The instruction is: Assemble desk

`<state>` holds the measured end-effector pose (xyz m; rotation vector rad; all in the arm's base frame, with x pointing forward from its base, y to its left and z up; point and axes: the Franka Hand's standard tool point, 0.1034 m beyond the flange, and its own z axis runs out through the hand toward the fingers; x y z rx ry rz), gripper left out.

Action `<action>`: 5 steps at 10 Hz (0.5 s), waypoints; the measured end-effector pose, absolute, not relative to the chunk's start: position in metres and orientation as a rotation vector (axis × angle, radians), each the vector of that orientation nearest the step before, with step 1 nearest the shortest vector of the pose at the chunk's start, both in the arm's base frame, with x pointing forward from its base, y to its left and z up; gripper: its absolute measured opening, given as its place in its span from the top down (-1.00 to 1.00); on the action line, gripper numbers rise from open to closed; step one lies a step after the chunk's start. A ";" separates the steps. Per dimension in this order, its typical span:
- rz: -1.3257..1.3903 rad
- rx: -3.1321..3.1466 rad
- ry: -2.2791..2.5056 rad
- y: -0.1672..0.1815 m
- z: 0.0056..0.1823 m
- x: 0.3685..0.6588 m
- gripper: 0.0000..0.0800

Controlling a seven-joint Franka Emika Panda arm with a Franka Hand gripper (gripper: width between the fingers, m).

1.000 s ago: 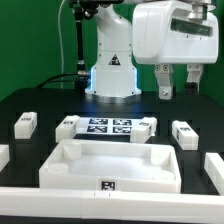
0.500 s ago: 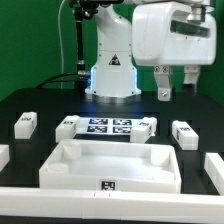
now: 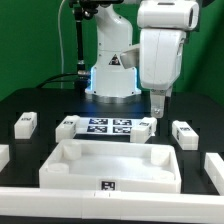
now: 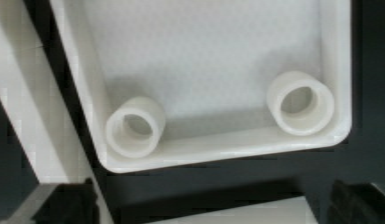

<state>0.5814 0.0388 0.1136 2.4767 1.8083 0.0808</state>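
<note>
Exterior view: a black table (image 3: 40, 105). Near its front edge, at the middle, lies the desk panel (image 3: 140, 176), white, rimmed, open side up. Beyond it, one white tagged leg (image 3: 25, 123) lies toward the exterior view's left edge of the table and another leg (image 3: 183, 132) toward the right, both apart from the panel. Between them, farther back, sits the marker board (image 3: 105, 127). The gripper (image 3: 157, 112) hangs above the board's right end, jaws spread wide and empty. The robot arm's base (image 3: 110, 70) stands at the far edge.

Wrist view: the panel's (image 4: 207, 60) underside fills the frame, with two round sockets (image 4: 136, 125) (image 4: 299, 103) by one rim.

The step appears to be an approach to the white leg at the marker board's right end. It would go best with a straight descent, the jaws straddling the leg and closing squarely so it does not twist.
</note>
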 end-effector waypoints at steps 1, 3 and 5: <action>0.080 2.477 1.808 0.039 0.113 0.581 -0.63; 0.081 2.470 1.817 0.037 0.112 0.580 -0.63; 0.147 2.282 2.003 0.013 0.091 0.563 -0.63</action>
